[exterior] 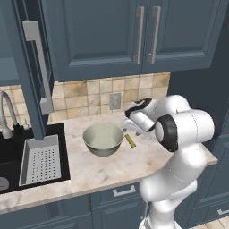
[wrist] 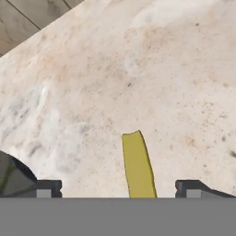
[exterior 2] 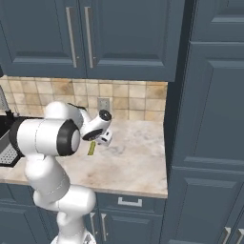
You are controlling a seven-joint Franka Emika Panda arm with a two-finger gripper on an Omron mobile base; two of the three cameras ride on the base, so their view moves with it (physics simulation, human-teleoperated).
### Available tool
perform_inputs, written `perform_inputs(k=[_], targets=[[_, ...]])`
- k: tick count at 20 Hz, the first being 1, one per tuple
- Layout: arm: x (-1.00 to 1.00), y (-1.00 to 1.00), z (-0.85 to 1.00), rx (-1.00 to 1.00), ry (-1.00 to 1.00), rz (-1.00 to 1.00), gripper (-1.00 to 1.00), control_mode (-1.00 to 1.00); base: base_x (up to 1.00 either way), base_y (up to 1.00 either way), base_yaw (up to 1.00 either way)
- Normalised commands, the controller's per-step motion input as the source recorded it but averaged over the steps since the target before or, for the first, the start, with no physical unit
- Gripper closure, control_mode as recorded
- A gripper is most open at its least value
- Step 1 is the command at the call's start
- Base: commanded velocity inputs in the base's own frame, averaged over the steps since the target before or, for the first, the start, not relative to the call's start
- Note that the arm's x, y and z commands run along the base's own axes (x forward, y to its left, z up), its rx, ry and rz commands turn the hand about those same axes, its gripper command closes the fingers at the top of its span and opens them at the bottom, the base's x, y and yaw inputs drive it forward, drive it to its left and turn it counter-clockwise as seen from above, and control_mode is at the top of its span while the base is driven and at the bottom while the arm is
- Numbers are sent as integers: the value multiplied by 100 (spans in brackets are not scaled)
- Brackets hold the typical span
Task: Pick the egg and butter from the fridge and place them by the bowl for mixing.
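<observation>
The butter [exterior: 130,141] is seen lying flat on the marble bench [exterior: 107,167], just beside the bowl [exterior: 103,138] on its right. In the hand view the stick [wrist: 137,167] lies between the fingers [wrist: 46,188], which are spread wide and hold nothing. It is judged light, soft and rather greasy; a gentle hold across its narrow middle would suit. Its long axis seems to run away from the bowl's rim toward the bench front, though the arm partly hides it.

Blue cabinets [exterior: 98,36], tan tiled backsplash [exterior: 89,96], marble counter [exterior 2: 138,162]
</observation>
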Motion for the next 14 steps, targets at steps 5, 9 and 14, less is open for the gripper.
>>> perform_inputs(k=[5, 9, 14], targets=[[-36, 0, 41, -2, 0, -15, -100, -100, 0, 0, 0], [-46, 0, 46, -8, 0, -12, -100, -100, 0, 0, 0], [-42, 0, 40, -14, 0, -1, -100, -100, 0, 0, 0]])
